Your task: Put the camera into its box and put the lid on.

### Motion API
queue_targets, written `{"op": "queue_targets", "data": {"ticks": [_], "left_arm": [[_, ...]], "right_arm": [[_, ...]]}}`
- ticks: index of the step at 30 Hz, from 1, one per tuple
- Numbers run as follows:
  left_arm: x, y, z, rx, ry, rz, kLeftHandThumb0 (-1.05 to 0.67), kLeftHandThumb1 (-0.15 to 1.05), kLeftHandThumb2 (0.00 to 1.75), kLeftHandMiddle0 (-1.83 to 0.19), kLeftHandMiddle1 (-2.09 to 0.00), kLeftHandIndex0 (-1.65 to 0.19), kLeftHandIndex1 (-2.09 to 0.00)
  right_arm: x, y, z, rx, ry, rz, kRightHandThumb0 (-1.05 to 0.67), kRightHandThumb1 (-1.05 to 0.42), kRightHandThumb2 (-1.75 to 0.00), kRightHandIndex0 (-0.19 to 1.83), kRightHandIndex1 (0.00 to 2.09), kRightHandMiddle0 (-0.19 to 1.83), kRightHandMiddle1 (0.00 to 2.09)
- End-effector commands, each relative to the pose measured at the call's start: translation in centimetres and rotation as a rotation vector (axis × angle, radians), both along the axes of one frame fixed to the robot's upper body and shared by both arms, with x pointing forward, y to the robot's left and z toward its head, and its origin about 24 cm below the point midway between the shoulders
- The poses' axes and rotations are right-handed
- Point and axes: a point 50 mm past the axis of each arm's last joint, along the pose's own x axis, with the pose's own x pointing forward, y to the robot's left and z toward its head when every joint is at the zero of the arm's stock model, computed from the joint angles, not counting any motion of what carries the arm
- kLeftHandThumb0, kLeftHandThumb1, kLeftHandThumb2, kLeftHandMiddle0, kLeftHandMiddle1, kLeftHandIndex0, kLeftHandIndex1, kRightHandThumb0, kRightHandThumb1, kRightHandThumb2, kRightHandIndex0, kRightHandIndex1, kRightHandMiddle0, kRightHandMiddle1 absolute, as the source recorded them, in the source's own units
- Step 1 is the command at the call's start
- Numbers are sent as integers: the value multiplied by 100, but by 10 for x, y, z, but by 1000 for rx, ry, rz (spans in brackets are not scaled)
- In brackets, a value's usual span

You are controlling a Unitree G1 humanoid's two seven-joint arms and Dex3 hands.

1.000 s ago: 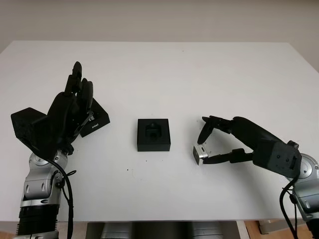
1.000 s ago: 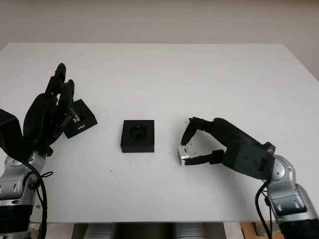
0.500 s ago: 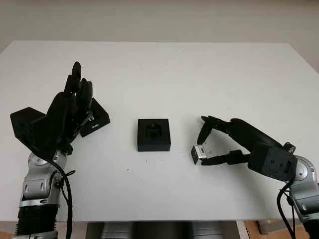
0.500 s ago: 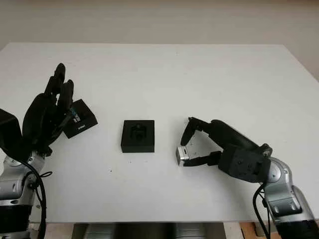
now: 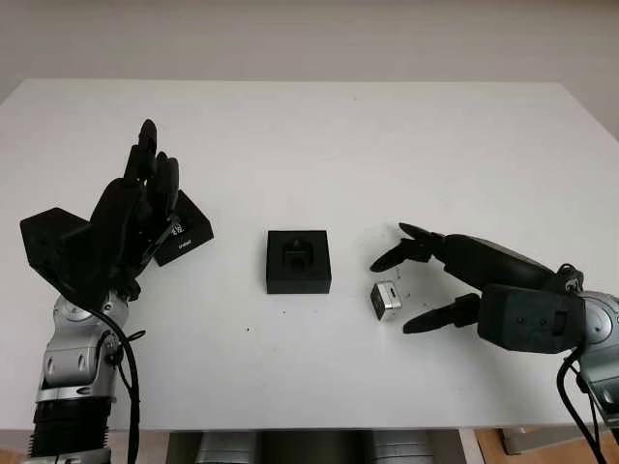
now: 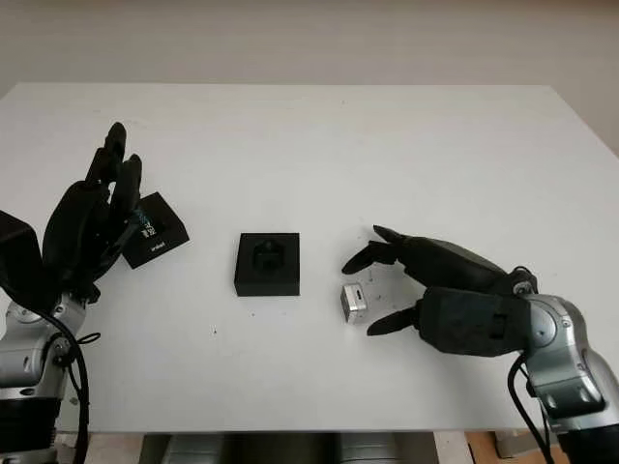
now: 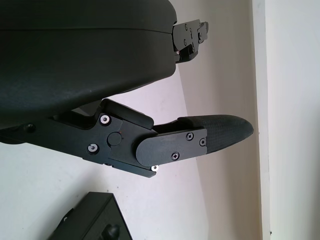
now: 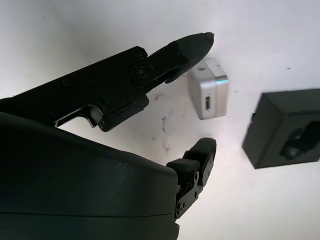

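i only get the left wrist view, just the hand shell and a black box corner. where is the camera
Observer: The camera lies on the table right of the open box, between the right hand's fingers, untouched.
Operator: so it holds nothing
Observer: Yes, the right hand is open.
Operator: lid?
Observer: The lid lies left of the box, beside the raised, open left hand.

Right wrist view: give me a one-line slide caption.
Open right hand flanks the silver camera lying on the white table, beside its open black box.
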Motion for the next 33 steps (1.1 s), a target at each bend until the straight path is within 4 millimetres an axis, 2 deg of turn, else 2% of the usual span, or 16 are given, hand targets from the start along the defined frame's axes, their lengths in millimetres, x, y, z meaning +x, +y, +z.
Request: {"op": "queue_targets", "data": {"ticks": [1, 8, 17, 24, 28, 33], "left_arm": [[-1, 2, 3, 6, -11, 2, -76, 105, 59, 19, 0, 19, 0], [-2, 1, 1, -1, -12, 11, -76, 105, 59, 19, 0, 19, 0], [-3, 2, 0, -9, -15, 14, -76, 105, 57, 19, 0, 19, 0], [-2, 2, 0, -14, -12, 13, -76, 105, 57, 19, 0, 19, 0], [-2, 1, 0, -16, -11, 9, -76, 105, 56, 19, 0, 19, 0], [-2, 1, 0, -16, -17, 4, -76, 105, 56, 19, 0, 19, 0]], "right_arm": [[0, 4, 8, -22, -29, 23, -74, -84, -5, -10, 5, 35, 17], [-3, 11, 14, -34, -109, 54, -73, -83, -5, -7, 7, 39, 14], [-5, 18, 16, -107, -279, 80, -76, -87, -6, 9, 12, 58, 22], [-9, 22, 13, -186, -433, 151, -75, -86, -5, 23, 15, 72, 33], [-10, 23, 11, -226, -464, 174, -74, -86, -5, 28, 11, 68, 49], [-11, 24, 9, -264, -477, 202, -74, -86, -5, 30, 10, 66, 56]]}}
